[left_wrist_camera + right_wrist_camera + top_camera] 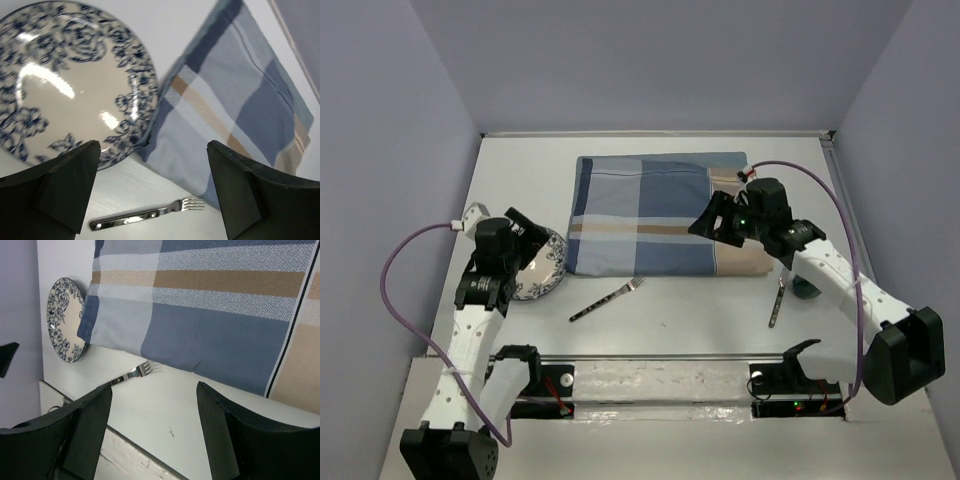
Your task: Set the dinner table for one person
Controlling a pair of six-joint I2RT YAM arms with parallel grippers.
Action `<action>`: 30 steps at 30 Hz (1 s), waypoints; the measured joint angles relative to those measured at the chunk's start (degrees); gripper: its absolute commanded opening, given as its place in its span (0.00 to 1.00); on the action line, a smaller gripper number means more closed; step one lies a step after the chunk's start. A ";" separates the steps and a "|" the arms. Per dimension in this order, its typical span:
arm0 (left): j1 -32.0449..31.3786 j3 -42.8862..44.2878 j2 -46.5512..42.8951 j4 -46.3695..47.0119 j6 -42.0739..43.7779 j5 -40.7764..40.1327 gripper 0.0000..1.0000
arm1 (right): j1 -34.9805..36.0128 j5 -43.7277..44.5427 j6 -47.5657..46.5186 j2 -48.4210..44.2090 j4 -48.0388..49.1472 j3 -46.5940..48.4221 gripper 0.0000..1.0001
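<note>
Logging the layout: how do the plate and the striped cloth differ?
The plate is round and glossy with blue flowers; the cloth is rectangular, matte and striped. The plate is much smaller than the cloth. Both lie flat on the table and carry blue.

Bright even light; glare on the plate (65,85).

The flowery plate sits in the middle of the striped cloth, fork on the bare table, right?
Not quite: the plate sits beside the left edge of the cloth, as the top view shows. The fork is on the bare table.
</note>
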 measured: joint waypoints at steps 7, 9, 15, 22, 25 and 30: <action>11.08 -6.60 -8.55 -10.99 -7.63 -1.97 0.97 | 0.00 -4.81 -0.66 -2.08 0.22 -4.48 0.74; 12.57 -8.85 -9.42 -12.98 -10.03 -1.86 0.95 | 0.00 -6.19 -1.07 -2.45 0.22 -5.44 0.74; 13.94 -11.80 -2.51 -13.97 -14.99 -2.54 0.86 | 0.00 -8.52 -2.45 -4.31 0.33 -6.21 0.73; 15.06 -17.03 7.32 -7.63 -18.36 -2.69 0.78 | 0.00 -9.35 -3.06 -4.44 0.28 -6.14 0.73; 15.39 -17.77 8.24 -4.17 -19.04 -3.26 0.66 | 0.00 -9.53 -3.08 -4.20 0.26 -5.97 0.72; 17.29 -18.91 10.23 1.27 -18.60 -4.85 0.12 | 0.00 -9.81 -3.26 -2.32 0.22 -4.66 0.72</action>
